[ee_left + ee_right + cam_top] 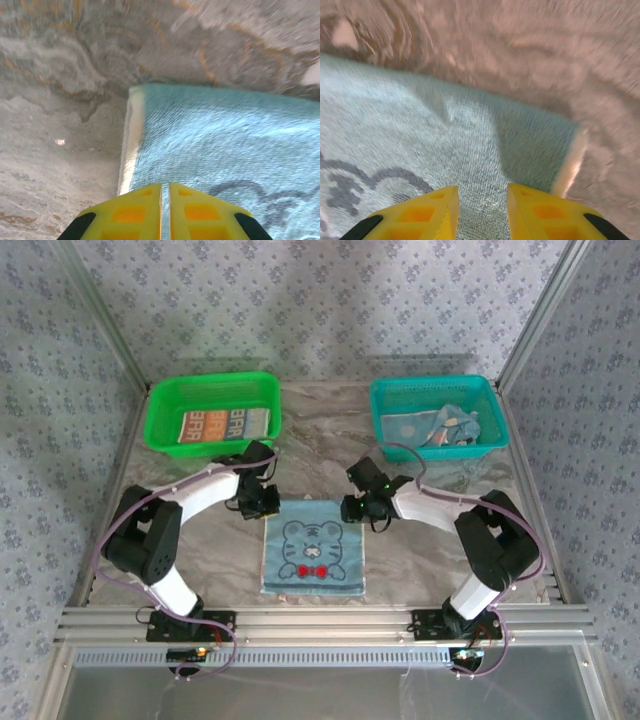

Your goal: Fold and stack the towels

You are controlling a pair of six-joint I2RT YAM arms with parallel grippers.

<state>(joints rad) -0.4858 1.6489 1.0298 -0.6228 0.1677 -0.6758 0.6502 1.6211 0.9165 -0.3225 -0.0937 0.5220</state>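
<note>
A light blue towel with a cartoon face (313,560) lies flat on the marble table between the arms. My left gripper (262,505) hangs over its far left corner. In the left wrist view its yellow jaws (165,185) are shut to a hairline slit just above the towel (225,135), and nothing is visibly pinched. My right gripper (362,512) is over the far right corner. Its jaws (482,189) stand apart, with the towel (420,135) lying flat below the gap. A striped towel with block letters (213,425) lies folded in the green basket. A third towel (445,427) is crumpled in the teal basket.
The green basket (160,410) stands at the back left and the teal basket (495,405) at the back right. Patterned walls enclose the table on three sides. A metal rail (320,620) runs along the near edge by the arm bases.
</note>
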